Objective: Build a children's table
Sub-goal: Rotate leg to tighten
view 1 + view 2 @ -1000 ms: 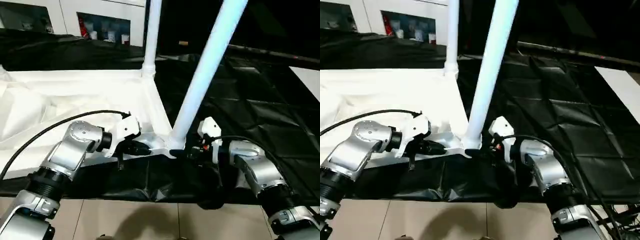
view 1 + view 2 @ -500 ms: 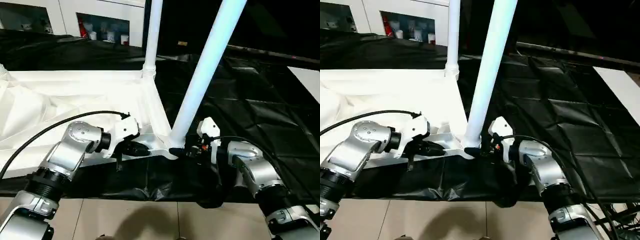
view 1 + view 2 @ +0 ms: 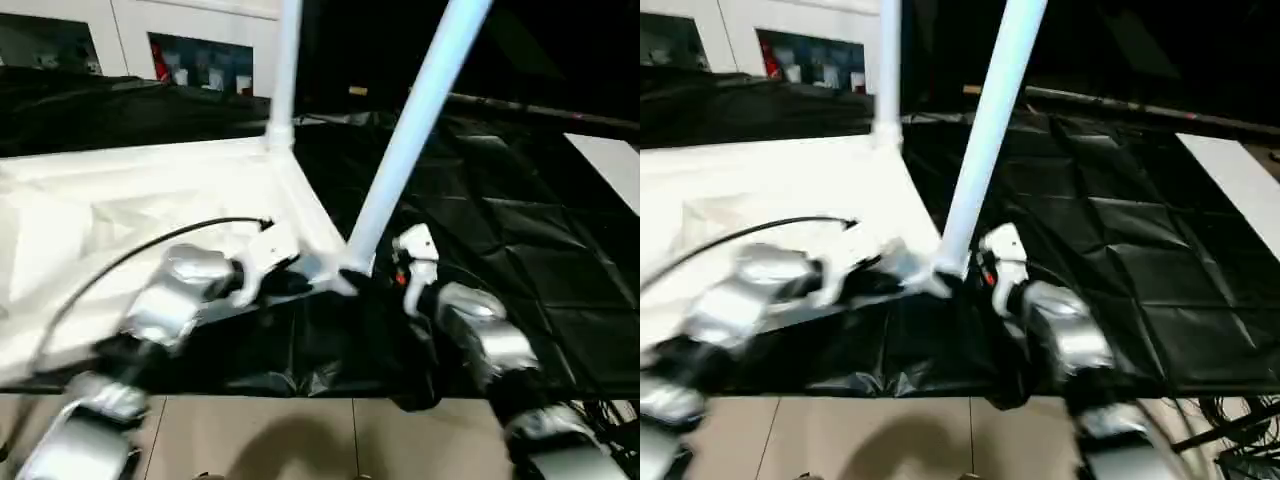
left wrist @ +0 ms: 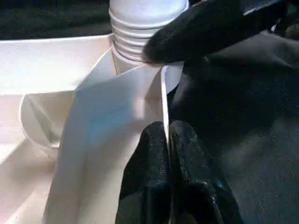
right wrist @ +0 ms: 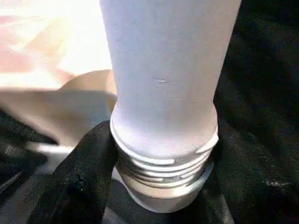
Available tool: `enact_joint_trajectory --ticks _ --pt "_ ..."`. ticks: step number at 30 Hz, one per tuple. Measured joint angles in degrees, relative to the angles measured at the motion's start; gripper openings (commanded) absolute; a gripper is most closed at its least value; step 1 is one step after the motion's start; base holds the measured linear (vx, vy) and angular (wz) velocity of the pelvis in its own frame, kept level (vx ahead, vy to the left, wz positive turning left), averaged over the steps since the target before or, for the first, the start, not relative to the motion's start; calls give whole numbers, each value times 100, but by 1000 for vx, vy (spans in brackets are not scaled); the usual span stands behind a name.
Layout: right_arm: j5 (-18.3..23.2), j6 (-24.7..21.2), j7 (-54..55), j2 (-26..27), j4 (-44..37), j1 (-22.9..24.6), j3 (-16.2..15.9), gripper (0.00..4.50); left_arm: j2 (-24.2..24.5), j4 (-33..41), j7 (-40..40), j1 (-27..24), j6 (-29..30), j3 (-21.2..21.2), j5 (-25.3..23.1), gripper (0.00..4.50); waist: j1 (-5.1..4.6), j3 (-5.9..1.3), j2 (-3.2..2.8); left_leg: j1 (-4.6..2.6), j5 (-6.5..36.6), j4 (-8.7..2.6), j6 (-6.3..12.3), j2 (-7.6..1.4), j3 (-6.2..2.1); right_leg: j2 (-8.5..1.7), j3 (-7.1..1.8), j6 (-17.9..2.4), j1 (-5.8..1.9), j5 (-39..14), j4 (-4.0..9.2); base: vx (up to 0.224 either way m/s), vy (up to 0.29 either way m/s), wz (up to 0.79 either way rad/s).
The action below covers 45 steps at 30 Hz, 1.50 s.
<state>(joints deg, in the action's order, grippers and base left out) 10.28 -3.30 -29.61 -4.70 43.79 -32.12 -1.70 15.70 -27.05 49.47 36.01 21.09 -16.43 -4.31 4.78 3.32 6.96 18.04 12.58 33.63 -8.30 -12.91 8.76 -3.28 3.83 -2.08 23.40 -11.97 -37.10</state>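
Standing by the black-draped table [image 3: 520,240], I take this for the leg-fitting step: the white tabletop [image 3: 130,200] lies upside down, ribs up, on the table's left half, and two legs already rise from its right-hand corners.

Starting at the left, the left claw [image 4: 167,140] is clenched on the thin rim wall of the tabletop right beside the near corner, its two black fingers [image 4: 149,163] pinched with the wall between them. It looks to be steadying the tabletop while the other arm works.

Further back, the far leg [image 3: 283,60] stands straight up in its socket at the far right corner.

At the near right corner, the near leg [image 3: 410,130] leans to the right, with its ridged foot at the socket [image 5: 159,196]. The right claw [image 5: 163,163] grasps this leg just above the ridges, one finger on either side.

To my eye the ridges are still showing, so the leg is not fully seated. The next move calls for righting it and pressing or turning it down while the left claw holds the rim.
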Motion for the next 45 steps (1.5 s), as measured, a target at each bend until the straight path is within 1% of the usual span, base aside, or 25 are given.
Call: enact_joint_trajectory --ticks 2,4,8,10,13,14,15,17,19,21,23,25,26,28,33,35,37,39,40,41,43,45 --pt "-46 35 606 235 258 -203 140 274 -225 -209 -398 126 91 43 -71 0 2 1 -7 2 -14 -4 -8 0 0 0 1 1 2 12 1 0 0 0" --pt "-111 128 934 350 427 -311 200 274 -382 -305 -632 177 129 44 -132 0 14 0 -9 2 -17 -2 -6 0 0 0 0 4 0 15 2 0 0 0" --pt "-217 391 1072 399 624 -380 204 274 -447 -331 -742 190 108 53 -207 0 19 1 -12 6 -18 -4 -6 0 -1 0 0 6 1 18 3 0 0 0" --pt "-194 415 1019 401 639 -379 234 344 -432 -322 -719 188 100 53 -205 0 17 2 -12 7 -18 -4 -5 0 -1 0 0 6 2 19 3 0 0 0" --pt "-110 467 567 353 561 -309 259 346 -306 -244 -570 147 85 70 -143 0 -8 2 -13 8 -18 -7 -4 -1 -2 1 1 7 5 19 4 0 0 0" --pt "-99 480 348 309 506 -251 258 374 -231 -194 -475 110 73 83 -99 0 -11 6 -19 8 -18 -11 -4 -1 -2 1 2 7 7 18 4 0 0 0" --pt "-101 481 229 266 429 -197 229 387 -175 -155 -401 84 25 82 -94 0 -10 8 -23 9 -19 -13 -2 -1 -2 2 2 6 9 18 4 0 0 0" --pt "-108 448 -216 88 229 -87 63 391 1 -62 -168 21 -76 80 -55 0 -10 15 -33 11 -21 -13 1 -1 -2 2 2 6 12 18 4 0 0 0" --pt "-106 382 -583 -81 68 -4 -64 391 149 -5 53 -35 -196 79 -18 0 -7 19 -38 14 -21 -13 2 -1 -1 2 2 6 13 18 6 0 0 0" --pt "-73 324 -1437 -546 -417 299 -323 391 507 267 609 -253 -398 74 136 0 12 23 -44 15 -18 -17 8 -1 -2 2 2 4 13 12 11 0 0 0" --pt "-63 265 -1978 -730 -592 388 -435 391 770 443 1100 -403 -421 92 295 0 18 25 -49 14 -19 -21 7 -2 -1 2 4 2 14 9 9 0 0 0" --pt "-62 252 -2213 -739 -717 401 -509 391 882 577 1427 -481 -424 63 413 0 25 26 -50 16 -18 -19 4 -2 -1 1 3 1 15 10 9 0 0 0" --pt "-60 248 -2357 -750 -807 400 -567 391 928 701 1590 -532 -424 -22 462 0 49 27 -51 19 -17 -19 4 -2 -1 -1 4 1 14 9 10 0 0 0" --pt "-59 253 -2482 -769 -900 399 -602 391 980 815 1743 -594 -425 -58 472 0 73 28 -52 24 -19 -16 5 -2 1 -3 3 1 11 9 10 0 0 0" --pt "-68 216 -2717 -951 -966 400 -730 391 1072 875 1906 -650 -433 -74 562 0 67 27 -50 26 -20 -12 5 -2 1 -3 3 1 8 9 8 0 0 0" --pt "-72 206 -2813 -951 -969 400 -772 364 1077 879 1919 -653 -433 -73 568 0 68 27 -50 26 -21 -14 4 -3 0 -3 5 2 8 9 8 0 0 0" --pt "-89 199 -2865 -951 -968 400 -781 355 1080 880 1920 -653 -433 -73 568 0 66 27 -50 27 -21 -12 5 -3 0 -3 4 2 8 9 8 0 0 0" --pt "-110 194 -2891 -956 -968 400 -782 331 1081 882 1924 -654 -433 -73 569 0 63 26 -49 28 -21 -11 5 -3 1 -3 4 2 8 9 8 0 0 0" --pt "-114 194 -2894 -956 -968 400 -782 331 1083 882 1928 -654 -433 -73 569 0 63 26 -49 28 -21 -11 5 -3 1 -3 4 2 8 9 9 0 0 0" --pt "-114 194 -2896 -956 -968 399 -781 314 1086 882 1930 -654 -433 -73 570 0 64 26 -49 28 -21 -12 5 -3 0 -3 5 2 8 9 8 0 0 0" --pt "-114 187 -2903 -966 -968 399 -781 312 1097 884 1964 -658 -435 -73 581 0 66 26 -49 28 -21 -13 5 -3 0 -3 5 2 8 9 8 0 0 0" --pt "-106 154 -2906 -962 -968 399 -780 281 1101 884 1968 -662 -440 -73 581 0 66 26 -49 28 -22 -11 6 -3 0 -3 4 2 8 9 8 0 0 0"
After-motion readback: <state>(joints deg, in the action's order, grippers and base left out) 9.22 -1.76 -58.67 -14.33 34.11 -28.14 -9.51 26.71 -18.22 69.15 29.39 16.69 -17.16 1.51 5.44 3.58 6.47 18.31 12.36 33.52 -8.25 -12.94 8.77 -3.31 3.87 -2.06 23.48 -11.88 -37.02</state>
